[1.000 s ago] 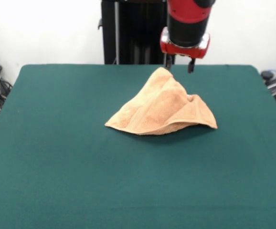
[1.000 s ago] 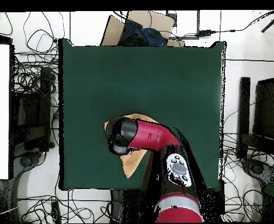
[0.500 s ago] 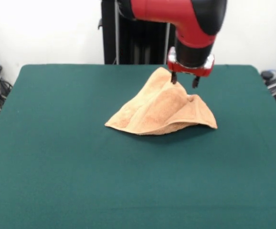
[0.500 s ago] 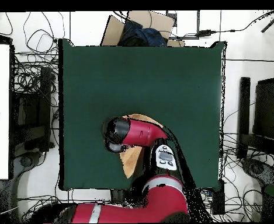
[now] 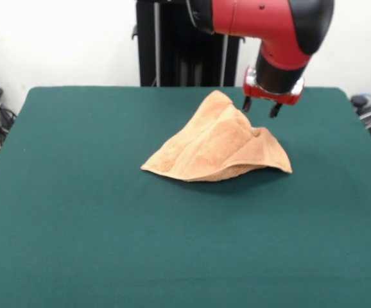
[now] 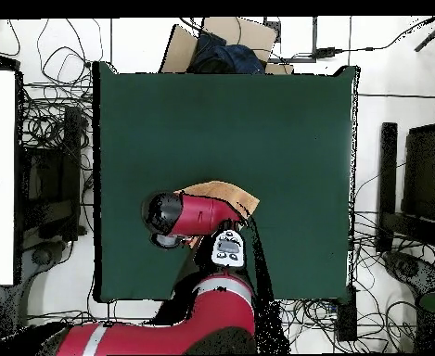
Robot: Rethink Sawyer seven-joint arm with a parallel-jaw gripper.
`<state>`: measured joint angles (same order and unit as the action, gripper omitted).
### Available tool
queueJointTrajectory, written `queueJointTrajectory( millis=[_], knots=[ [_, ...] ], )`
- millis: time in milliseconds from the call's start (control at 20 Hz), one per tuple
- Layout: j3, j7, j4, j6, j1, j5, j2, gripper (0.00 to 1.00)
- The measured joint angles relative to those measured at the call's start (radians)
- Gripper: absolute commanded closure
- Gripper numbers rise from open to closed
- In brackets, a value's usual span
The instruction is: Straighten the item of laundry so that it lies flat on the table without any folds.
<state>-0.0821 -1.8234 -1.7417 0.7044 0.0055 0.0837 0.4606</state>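
Your claw hangs spread open and empty, above the towel's 2 o'clock edge. The towel lies bunched and folded on the desk.

Showing a rough, nubby terry towel, a matt felt-like table cloth, a glossy plastic-looking arm shell.

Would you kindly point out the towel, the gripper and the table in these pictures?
towel (image 5: 214,147): front view, middle of the crumpled cloth.
gripper (image 5: 260,108): front view, midway between its open fingertips.
table (image 5: 108,244): front view, bare green cloth.
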Motion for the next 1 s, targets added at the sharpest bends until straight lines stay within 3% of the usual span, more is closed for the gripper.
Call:
queueJointTrajectory(
  millis=[600,1000],
  knots=[
    [-0.055,0.0,0.05,0.022,0.04,0.05,-0.015,0.0],
    [-0.081,-0.009,0.148,0.143,0.077,0.096,-0.048,0.0]
  ],
)
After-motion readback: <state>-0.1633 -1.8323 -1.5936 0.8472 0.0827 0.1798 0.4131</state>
